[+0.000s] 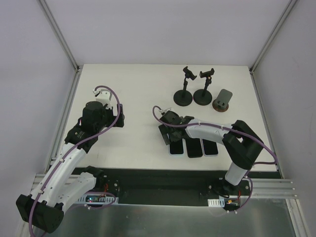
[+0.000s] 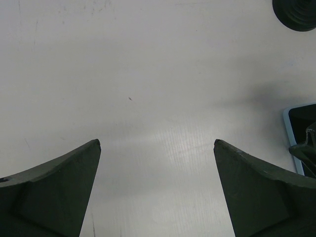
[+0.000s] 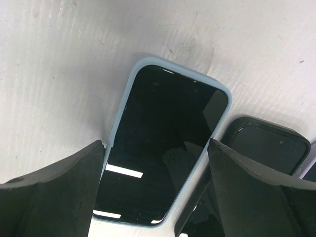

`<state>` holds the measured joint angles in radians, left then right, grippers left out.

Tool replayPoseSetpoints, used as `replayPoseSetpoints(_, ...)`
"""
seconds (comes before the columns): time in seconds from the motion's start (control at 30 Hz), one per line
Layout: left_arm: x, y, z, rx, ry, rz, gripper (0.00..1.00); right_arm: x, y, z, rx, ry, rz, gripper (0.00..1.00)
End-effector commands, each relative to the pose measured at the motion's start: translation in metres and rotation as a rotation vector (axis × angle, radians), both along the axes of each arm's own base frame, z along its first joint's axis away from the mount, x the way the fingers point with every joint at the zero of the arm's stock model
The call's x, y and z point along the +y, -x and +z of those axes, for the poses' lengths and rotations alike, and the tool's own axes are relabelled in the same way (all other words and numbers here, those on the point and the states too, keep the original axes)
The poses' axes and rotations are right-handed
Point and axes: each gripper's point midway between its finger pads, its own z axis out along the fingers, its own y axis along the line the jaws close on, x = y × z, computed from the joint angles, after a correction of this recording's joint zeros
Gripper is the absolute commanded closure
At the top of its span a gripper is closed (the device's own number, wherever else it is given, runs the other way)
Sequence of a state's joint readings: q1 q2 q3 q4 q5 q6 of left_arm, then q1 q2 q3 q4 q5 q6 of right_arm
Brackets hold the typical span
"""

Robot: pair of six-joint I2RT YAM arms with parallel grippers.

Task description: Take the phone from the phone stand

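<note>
Three phones lie flat in a row near the table's front: a light-blue-cased phone (image 1: 176, 147), a black-cased phone (image 1: 194, 147) and a third phone (image 1: 210, 147). My right gripper (image 1: 170, 129) is open just above the light-blue phone (image 3: 163, 148), its fingers wide on either side of the phone's near end (image 3: 155, 143); the black-cased phone (image 3: 266, 148) lies beside it. Two black clamp stands (image 1: 183, 94) (image 1: 204, 91) and a grey wedge stand (image 1: 223, 100) hold no phone. My left gripper (image 1: 118, 116) is open and empty over bare table (image 2: 157, 143).
The left wrist view catches the light-blue phone's corner (image 2: 289, 128) at the right edge and a stand's round base (image 2: 296, 12) at the top right. White enclosure walls and metal rails bound the table; a black strip runs along the front edge (image 1: 163, 177).
</note>
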<state>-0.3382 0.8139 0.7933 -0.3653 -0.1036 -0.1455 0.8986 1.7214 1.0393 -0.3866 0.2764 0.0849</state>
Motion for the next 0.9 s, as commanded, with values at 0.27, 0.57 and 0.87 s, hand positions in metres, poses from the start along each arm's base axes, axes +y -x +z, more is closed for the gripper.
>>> replayPoseSetpoints(0.27, -0.001, 0.0, 0.0, -0.002, 0.002, -0.018, 0.04, -0.033, 0.01, 0.002, 0.047, 0.077, -0.053, 0.16)
replayPoseSetpoints(0.57, -0.002, 0.001, 0.001, -0.005, 0.005, -0.021, 0.04, -0.024, 0.028, 0.003, 0.08, 0.063, -0.03, 0.16)
replayPoseSetpoints(0.87, -0.003, 0.001, 0.002, -0.005, 0.009, -0.024, 0.04, -0.019, 0.026, 0.016, 0.047, 0.039, -0.025, 0.12)
